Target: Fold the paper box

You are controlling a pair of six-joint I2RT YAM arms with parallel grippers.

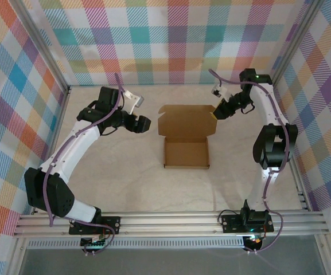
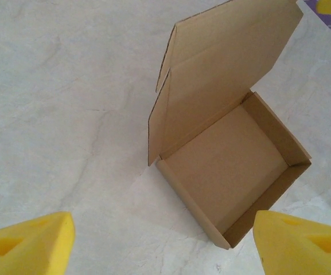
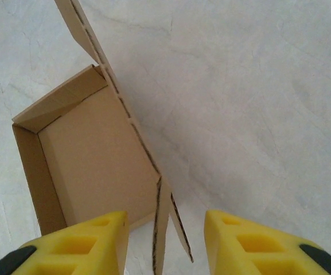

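Right wrist — paper box [image 3: 96,160] lid edge-on, cropped

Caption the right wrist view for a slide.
Yellow fingers straddle a lid flap of the open paper box on a pale table.

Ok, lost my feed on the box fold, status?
Left end effector open, hovering left of brown cardboard paper box. Right end effector closing, straddling lid's side flap. Tray formed, lid standing open. No obstruction seen.

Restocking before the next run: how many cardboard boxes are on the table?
1. The paper box sits mid-table between the left gripper and right gripper, lid open at its far side. No other is visible beneath the left arm.
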